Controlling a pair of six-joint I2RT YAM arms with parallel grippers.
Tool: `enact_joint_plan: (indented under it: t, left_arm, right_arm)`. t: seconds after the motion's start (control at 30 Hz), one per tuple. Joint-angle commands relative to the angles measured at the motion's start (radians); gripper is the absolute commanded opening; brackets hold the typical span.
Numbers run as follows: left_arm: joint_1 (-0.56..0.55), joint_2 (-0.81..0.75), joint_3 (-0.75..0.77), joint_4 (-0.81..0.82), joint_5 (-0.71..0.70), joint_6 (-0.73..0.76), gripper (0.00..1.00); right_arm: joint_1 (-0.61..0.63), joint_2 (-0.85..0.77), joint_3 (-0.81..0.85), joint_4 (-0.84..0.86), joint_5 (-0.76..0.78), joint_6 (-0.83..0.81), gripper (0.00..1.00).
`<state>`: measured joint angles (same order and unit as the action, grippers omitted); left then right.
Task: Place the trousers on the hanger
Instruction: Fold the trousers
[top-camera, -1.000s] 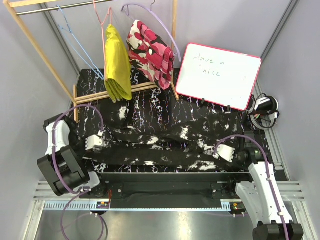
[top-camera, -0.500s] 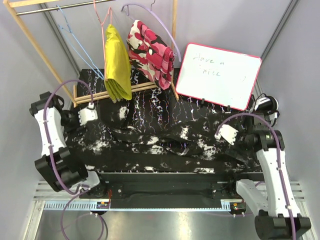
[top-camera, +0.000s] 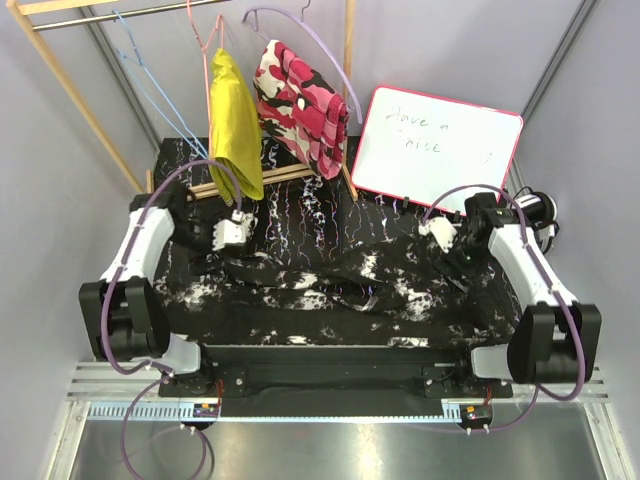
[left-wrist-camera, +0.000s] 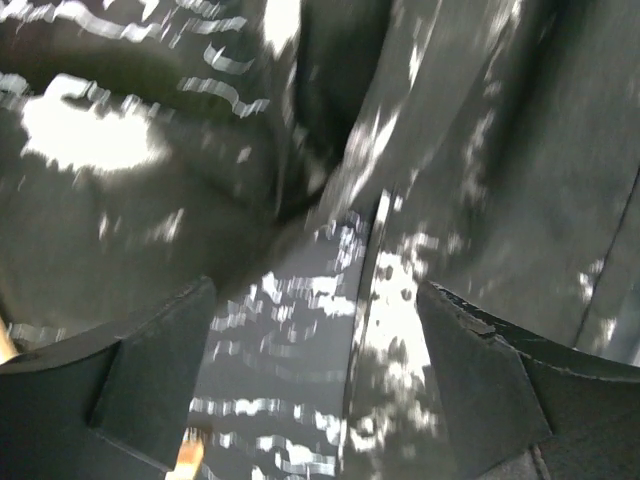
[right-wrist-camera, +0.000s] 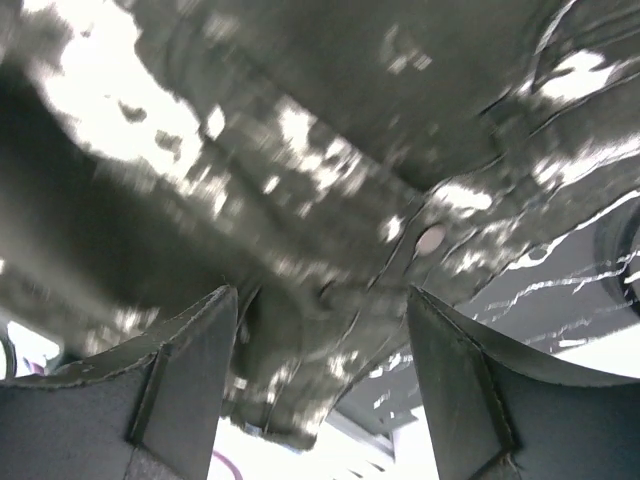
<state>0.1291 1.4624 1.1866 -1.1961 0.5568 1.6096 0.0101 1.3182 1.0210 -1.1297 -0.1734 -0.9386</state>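
Nothing fancy around my spot: plain grey walls (top-camera: 50, 220) on every side. Black tabletop (top-camera: 310, 205) with thin white veins, a wooden clothes rack (top-camera: 285, 173) standing at the far left, a red-framed whiteboard (top-camera: 435, 150) leaning far right, and a brushed metal sheet (top-camera: 320, 450) along the near edge.

Logged trousers (top-camera: 330, 285) as black with scattered white blotches, over a black surface (top-camera: 310, 205) with thin white veins. Noted hanger (top-camera: 158, 88) as light blue, yellow garment (top-camera: 232, 125) as plain, camouflage garment (top-camera: 300, 105) as pink, red and white, whiteboard (top-camera: 435, 150) as red-framed.
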Motion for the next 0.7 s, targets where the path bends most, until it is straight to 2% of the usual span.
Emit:
enact_joint_plan:
  t: [0.0,0.13,0.2,0.3,0.33,0.47,0.57,0.63,0.67]
  left_arm:
    - [-0.092,0.021,-0.05,0.15,0.019,-0.054,0.89]
    - [-0.167,0.055,-0.07,0.182,-0.012,-0.073,0.89]
    - [-0.19,0.073,-0.094,0.19,-0.047,-0.066,0.83]
    - [-0.22,0.084,-0.107,0.191,-0.107,-0.088,0.6]
    - [-0.22,0.084,-0.102,0.191,-0.113,-0.118,0.37]
    - [-0.188,0.038,-0.004,0.197,-0.107,-0.239,0.0]
    - [-0.1,-0.054,0.08,0.274,-0.051,-0.439,0.0]
    - [-0.031,-0.108,0.076,0.296,-0.006,-0.455,0.0]
    - [-0.02,-0.172,0.02,0.296,-0.008,-0.442,0.0]
  right_arm:
    - [-0.004,0.074,0.068,0.169,-0.049,0.138,0.73]
    - [0.01,0.218,0.091,0.225,-0.061,0.204,0.67]
    - [0.016,0.265,0.08,0.273,-0.052,0.216,0.63]
    - [0.019,0.372,0.079,0.304,-0.017,0.233,0.51]
    - [0.018,0.412,0.08,0.311,0.003,0.239,0.48]
    - [0.016,0.457,0.064,0.364,0.109,0.242,0.41]
    - [-0.002,0.484,0.067,0.412,0.207,0.241,0.37]
    - [-0.033,0.487,0.071,0.409,0.232,0.242,0.35]
    - [-0.038,0.48,0.068,0.41,0.238,0.239,0.35]
